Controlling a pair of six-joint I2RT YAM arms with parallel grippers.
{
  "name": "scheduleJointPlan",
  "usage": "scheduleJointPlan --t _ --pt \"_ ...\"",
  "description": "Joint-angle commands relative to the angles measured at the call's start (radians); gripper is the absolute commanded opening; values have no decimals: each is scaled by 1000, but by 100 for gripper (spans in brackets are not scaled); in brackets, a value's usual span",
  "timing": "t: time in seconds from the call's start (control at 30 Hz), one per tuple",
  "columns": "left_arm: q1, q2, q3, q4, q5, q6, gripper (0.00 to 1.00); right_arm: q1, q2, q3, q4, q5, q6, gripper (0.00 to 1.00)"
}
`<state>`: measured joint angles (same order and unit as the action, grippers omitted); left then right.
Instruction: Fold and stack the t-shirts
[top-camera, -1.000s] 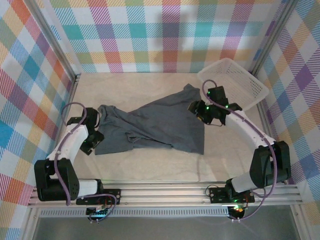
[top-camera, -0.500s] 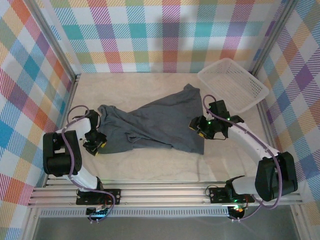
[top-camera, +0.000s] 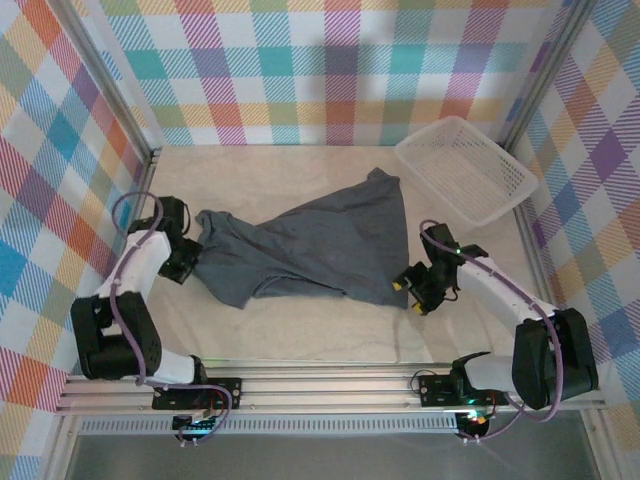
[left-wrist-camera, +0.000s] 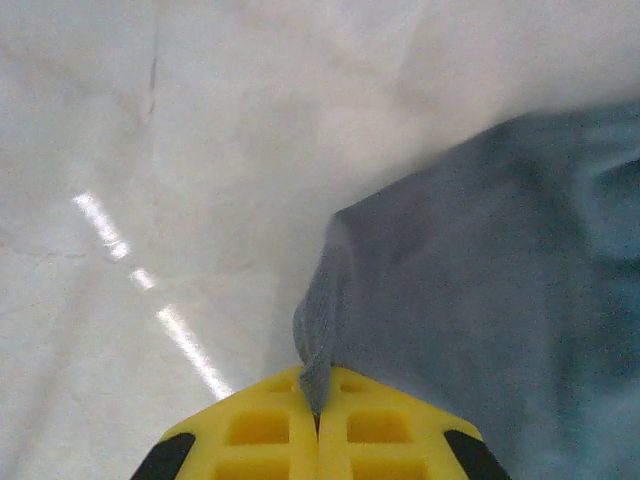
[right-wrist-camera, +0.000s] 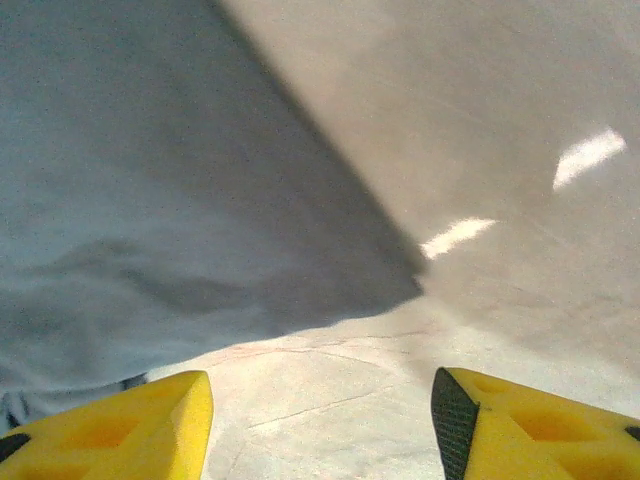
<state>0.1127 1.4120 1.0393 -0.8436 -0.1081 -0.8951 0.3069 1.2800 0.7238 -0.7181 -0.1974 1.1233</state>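
A dark slate-grey t-shirt (top-camera: 310, 245) lies rumpled and spread across the middle of the desk (top-camera: 300, 335). At the shirt's 9 o'clock edge, the left end effector (top-camera: 188, 262) is clamped on the cloth. Its wrist view shows the yellow fingers (left-wrist-camera: 260, 430) pressed together with a fold of fabric caught between them. At the shirt's 4 o'clock corner, the right end effector (top-camera: 410, 290) stands apart and holds nothing, straddling bare desk just beside the cloth's corner. A white mesh basket (top-camera: 520, 180) sits at the desk's 2 o'clock, near the shirt's far tip.
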Motion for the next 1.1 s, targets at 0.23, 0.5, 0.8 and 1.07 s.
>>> scheduleJointPlan --t 0.23,0.5,0.8,1.07 --pt "-25 -115 183 -146 -93 -130 0 -6 161 -1 170 -42 181 58" --pt "-28 -163 259 -196 -166 -124 0 4 169 6 145 -49 220 55" --pt "-55 -177 240 -163 -79 -122 0 52 94 -15 100 -63 230 52" --pt "-94 -177 193 -146 -57 -123 0 106 146 57 39 -62 177 54"
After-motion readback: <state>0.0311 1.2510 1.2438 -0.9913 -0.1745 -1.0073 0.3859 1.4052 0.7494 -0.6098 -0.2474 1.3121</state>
